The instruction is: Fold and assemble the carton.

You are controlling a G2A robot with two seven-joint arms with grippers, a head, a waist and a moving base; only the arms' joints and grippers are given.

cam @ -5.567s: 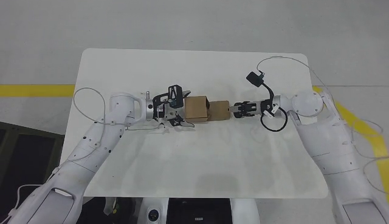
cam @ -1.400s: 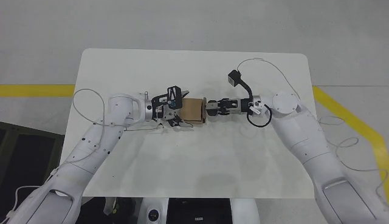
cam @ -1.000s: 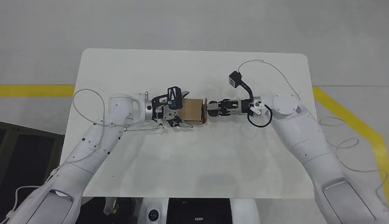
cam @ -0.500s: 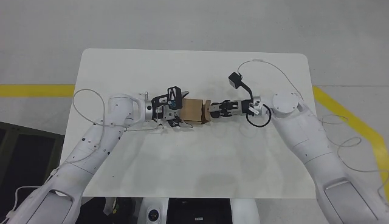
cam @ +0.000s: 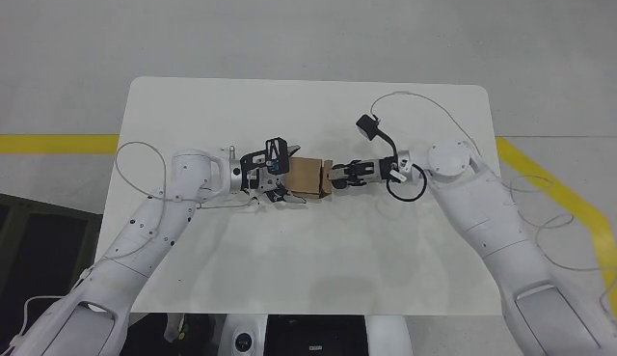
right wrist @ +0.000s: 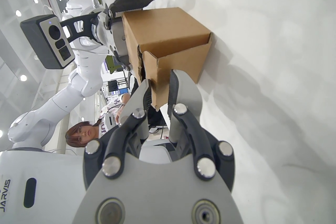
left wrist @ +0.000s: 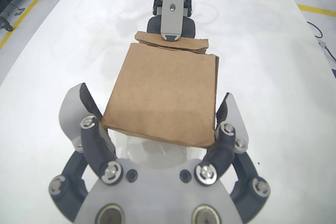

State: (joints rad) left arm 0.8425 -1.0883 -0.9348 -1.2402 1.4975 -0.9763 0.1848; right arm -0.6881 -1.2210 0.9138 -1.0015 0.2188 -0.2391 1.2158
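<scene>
A small brown carton (cam: 307,176) is held on its side above the middle of the white table (cam: 193,105). My left gripper (cam: 277,175) holds its closed end, one finger on each side wall (left wrist: 165,93), with its jaws spread wide around the carton. From the opposite side my right gripper (cam: 337,177) is shut on an end flap (right wrist: 157,78) at the carton's open end. The left wrist view shows that flap (left wrist: 183,44) standing slightly out from the box, with the right gripper (left wrist: 172,37) pinching it. The carton's inside is hidden.
A loose white cable (cam: 424,100) loops from the right arm over the far right of the table. Another cable (cam: 130,158) hangs near the left arm. Bare tabletop lies in front of and behind the carton.
My right gripper has travelled left with the flap, folding it in against the carton's open end; over the last second it only shifted slightly. The left gripper and carton stayed put.
</scene>
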